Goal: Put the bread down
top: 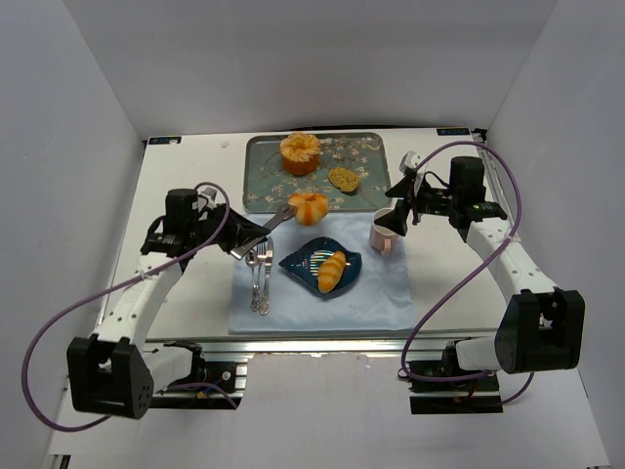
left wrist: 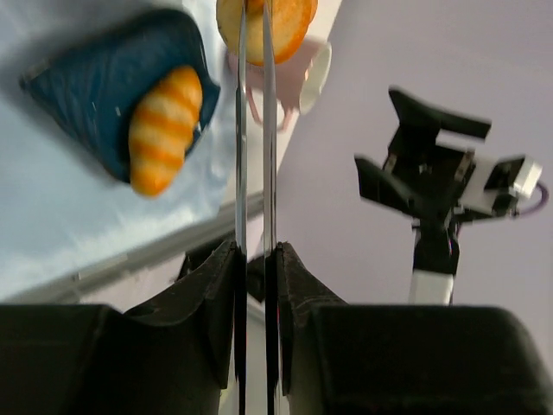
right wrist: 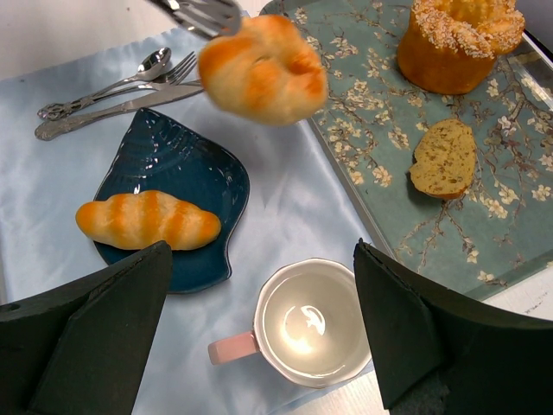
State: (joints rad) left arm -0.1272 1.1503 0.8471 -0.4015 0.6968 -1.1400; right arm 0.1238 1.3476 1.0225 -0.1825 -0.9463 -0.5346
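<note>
Holding tongs (top: pixel 266 231), left gripper (left wrist: pixel 256 259) clamped on them; round roll (top: pixel 309 207) pinched at tips, airborne between tray (top: pixel 264 186) and blue plate (right wrist: pixel 173 156). Advice: steady squeeze, lower beside croissant (top: pixel 332 271), then release. Right gripper (right wrist: pixel 259 322) spread wide, idle over mug (top: pixel 383 233).

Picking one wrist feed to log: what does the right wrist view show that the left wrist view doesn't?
Only right wrist: the teal floral tray holding a sugar-crusted bun and a seeded bread slice, plus silver cutlery. Only left wrist: the right arm, and the left tool clamped on metal tongs. Both: the round golden roll in those tongs, the dark blue leaf-shaped plate with a striped roll, the pink-handled white cup.
</note>
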